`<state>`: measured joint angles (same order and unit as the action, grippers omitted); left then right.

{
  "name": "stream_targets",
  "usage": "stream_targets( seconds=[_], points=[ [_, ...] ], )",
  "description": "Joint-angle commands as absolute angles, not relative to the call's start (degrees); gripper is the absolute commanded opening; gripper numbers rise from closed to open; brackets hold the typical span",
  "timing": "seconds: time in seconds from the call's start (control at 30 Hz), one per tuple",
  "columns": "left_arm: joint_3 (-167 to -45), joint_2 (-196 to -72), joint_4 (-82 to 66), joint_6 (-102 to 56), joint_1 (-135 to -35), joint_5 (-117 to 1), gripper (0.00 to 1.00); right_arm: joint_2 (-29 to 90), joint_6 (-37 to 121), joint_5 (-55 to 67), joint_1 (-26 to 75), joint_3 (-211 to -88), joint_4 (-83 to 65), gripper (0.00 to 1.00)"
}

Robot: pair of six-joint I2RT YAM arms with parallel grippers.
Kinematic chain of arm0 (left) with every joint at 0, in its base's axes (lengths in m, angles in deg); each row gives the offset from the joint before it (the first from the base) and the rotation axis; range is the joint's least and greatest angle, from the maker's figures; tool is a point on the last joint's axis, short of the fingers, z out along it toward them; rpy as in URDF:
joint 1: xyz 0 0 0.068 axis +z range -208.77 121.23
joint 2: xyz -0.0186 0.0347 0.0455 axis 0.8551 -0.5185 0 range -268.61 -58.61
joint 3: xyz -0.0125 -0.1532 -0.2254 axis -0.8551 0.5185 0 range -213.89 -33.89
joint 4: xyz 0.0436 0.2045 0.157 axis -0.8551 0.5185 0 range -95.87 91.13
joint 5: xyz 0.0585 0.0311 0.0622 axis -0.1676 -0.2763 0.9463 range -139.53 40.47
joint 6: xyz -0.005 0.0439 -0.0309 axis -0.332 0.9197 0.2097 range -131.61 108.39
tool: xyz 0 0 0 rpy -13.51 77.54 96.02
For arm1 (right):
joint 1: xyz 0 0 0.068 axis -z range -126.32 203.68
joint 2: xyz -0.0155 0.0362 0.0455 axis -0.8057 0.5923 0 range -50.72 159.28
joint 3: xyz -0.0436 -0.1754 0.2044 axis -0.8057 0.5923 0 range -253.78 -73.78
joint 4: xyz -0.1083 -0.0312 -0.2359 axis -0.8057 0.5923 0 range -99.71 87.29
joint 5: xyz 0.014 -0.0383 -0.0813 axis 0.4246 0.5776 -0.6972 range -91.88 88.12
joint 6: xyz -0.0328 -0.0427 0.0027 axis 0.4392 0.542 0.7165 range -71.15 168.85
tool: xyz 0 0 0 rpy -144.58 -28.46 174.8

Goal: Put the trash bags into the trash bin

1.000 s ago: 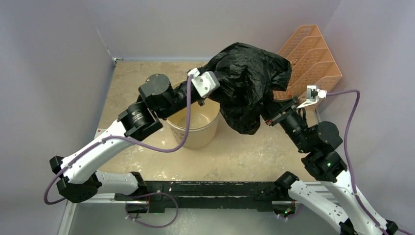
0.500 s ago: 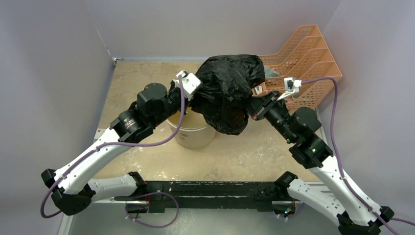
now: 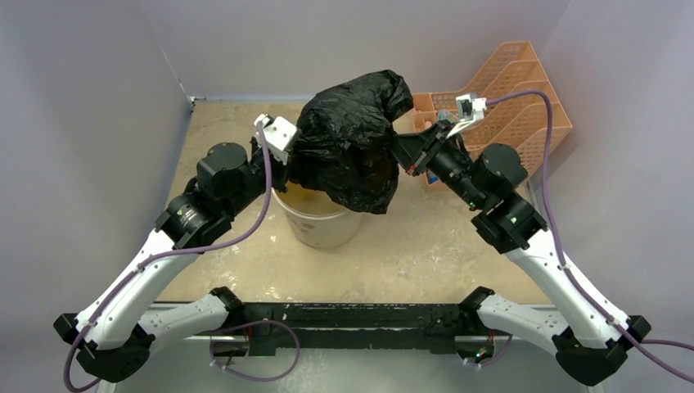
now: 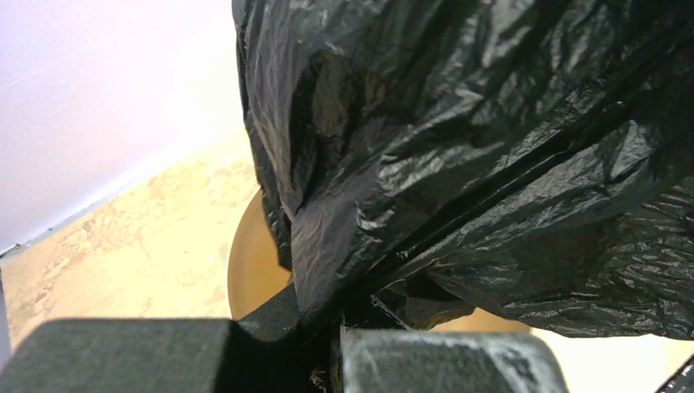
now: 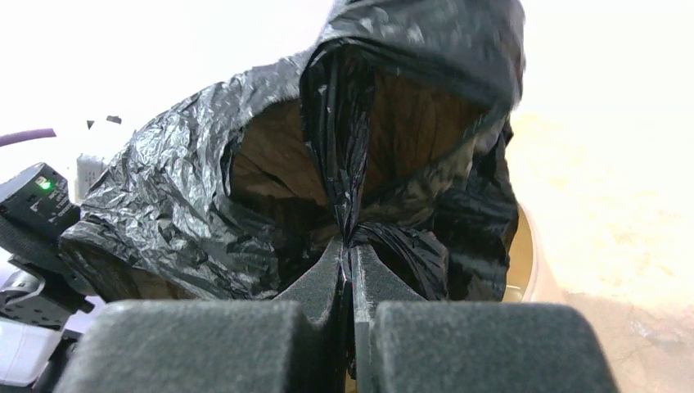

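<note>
Above the trash bin (image 3: 323,223), a black trash bag (image 3: 348,147) hangs stretched between two robot arms, its crinkled, glossy film bunched into a dome. From the overhead camera its lower folds cover the far and right-hand side of the bin's rim. Whether the film touches the rim cannot be told. The bag is held up off the table (image 3: 425,254) and has not gone into the bin, and the near-left part of the bin's cream mouth shows bare beneath it.

Left of the bin, the left gripper (image 3: 286,155) is clamped on the bag's edge. Its wrist camera shows a taut fold of film pinched between two dark pads, with the bin's pale inside just below. Right of the bin and higher than its rim, the right gripper (image 3: 399,150) has its foam fingers (image 5: 319,278) pressed together on a twisted strand of the bag. In that wrist camera the film opens like a hood behind the pinch, with brownish light showing through it.

The bin stands upright on the mottled tan table, roughly midway between the two arms. Beyond the bin to the right, an orange mesh desk tray (image 3: 524,102) sits at the back corner, against the pale wall (image 3: 368,41).
</note>
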<state>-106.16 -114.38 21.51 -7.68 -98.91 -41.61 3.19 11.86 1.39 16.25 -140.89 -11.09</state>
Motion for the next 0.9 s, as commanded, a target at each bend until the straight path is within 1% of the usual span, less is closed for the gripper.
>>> stream_targets(
  seconds=[0.0, 0.13, 0.27, 0.4, 0.5, 0.67, 0.8, 0.83, 0.87],
  points=[
    [-108.80, -112.26, 23.99, -10.94, -98.64, -43.02, 0.00, 5.31, 13.98, 5.68, 16.50, -144.50, -15.25, 0.00],
    [-115.04, -111.33, 28.60, -10.01, -98.58, -46.42, 0.00, 6.51, 13.63, 6.46, 16.42, -144.75, -15.46, 0.00],
    [-118.77, -117.30, 36.24, -8.59, -98.58, -49.00, 0.00, 7.34, 12.32, 7.14, 16.50, -144.31, -15.86, 0.00],
    [-110.98, -118.38, 30.43, -10.63, -98.40, -51.36, 0.00, 7.27, 12.20, 7.17, 16.48, -144.53, -15.58, 0.00],
    [-107.92, -120.10, 28.16, -11.17, -96.97, -53.60, 0.00, 6.95, 12.79, 5.08, 16.50, -145.14, -14.30, 0.00],
    [-104.34, -122.64, 23.01, -15.14, -92.03, -62.27, 0.00, 7.94, 14.98, 3.27, 16.49, -148.10, -12.02, 0.00],
    [-102.65, -123.50, 20.48, -16.99, -89.34, -70.16, 0.00, 10.55, 16.31, 4.75, 16.50, -151.10, -10.98, 0.00],
    [-102.85, -123.73, 21.25, -17.57, -89.13, -70.14, 0.01, 11.48, 16.56, 5.14, 16.47, -151.98, -10.89, 0.00],
    [-102.50, -123.36, 21.44, -18.08, -89.03, -70.25, 0.05, 12.62, 17.04, 5.15, 16.47, -152.95, -10.56, 0.00]
  ],
)
